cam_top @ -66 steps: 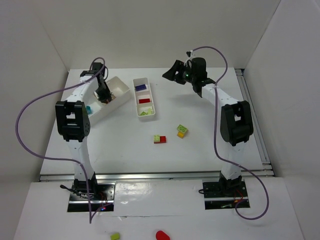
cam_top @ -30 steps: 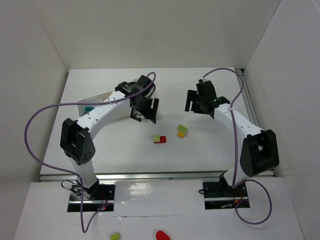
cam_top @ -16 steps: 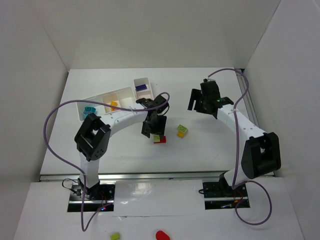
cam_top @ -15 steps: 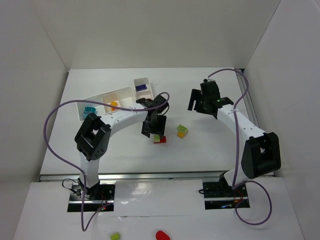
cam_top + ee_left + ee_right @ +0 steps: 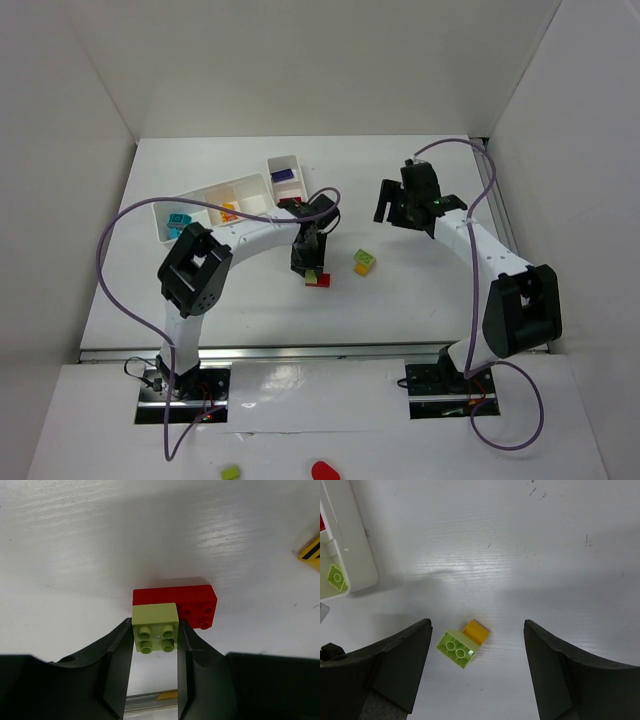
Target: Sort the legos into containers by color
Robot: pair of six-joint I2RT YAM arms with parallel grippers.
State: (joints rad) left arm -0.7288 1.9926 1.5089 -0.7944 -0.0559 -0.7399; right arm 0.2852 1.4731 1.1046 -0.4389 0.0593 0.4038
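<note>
**Left Gripper Held a Green Brick**

White walls stood around the flat white table (image 5: 250, 310). From above, the left gripper (image 5: 309, 266) was down on a small lime green plastic brick (image 5: 313, 274) stuck on a long red plastic brick (image 5: 325, 282), mid-table. The right gripper (image 5: 392, 208) hung nearby.

By the left wrist, both fingers (image 5: 117, 665) squeezed the green brick's sides.

By the right wrist, the fingers (image 5: 395, 665) were wide apart above a green-and-orange brick pair (image 5: 460, 647), near the narrow white plastic tray (image 5: 357, 565).
</note>
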